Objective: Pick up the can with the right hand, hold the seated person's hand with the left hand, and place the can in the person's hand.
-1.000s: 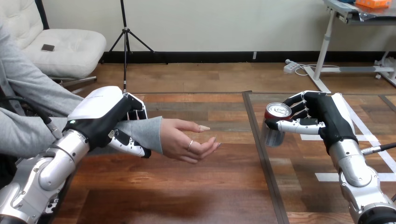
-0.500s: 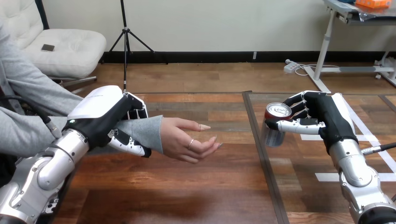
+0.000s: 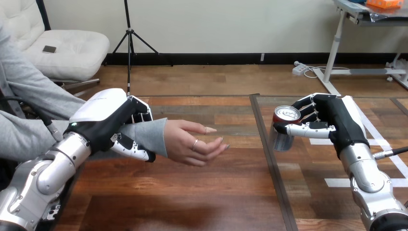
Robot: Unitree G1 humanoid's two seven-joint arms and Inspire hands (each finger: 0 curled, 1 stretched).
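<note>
A can (image 3: 285, 126) with a red top rim and silver lid is off the table, at the right of the middle seam, with my right hand (image 3: 332, 119) shut round it from the right. At the left, my left hand (image 3: 108, 120) is curled round the person's grey-sleeved wrist (image 3: 146, 135), fingers over it and thumb beneath. The person's hand (image 3: 192, 143) reaches out to the right of my left hand, with loosely curled fingers, and holds nothing. A gap of bare table separates it from the can.
The wooden table (image 3: 202, 192) has a dark seam (image 3: 269, 159) running front to back just left of the can. White tape lines (image 3: 370, 139) mark the table's right part, under my right arm. The person's grey-sleeved arm (image 3: 29, 130) comes in from the left edge.
The person's hand has risen a little. My two hands and the can have kept their places.
</note>
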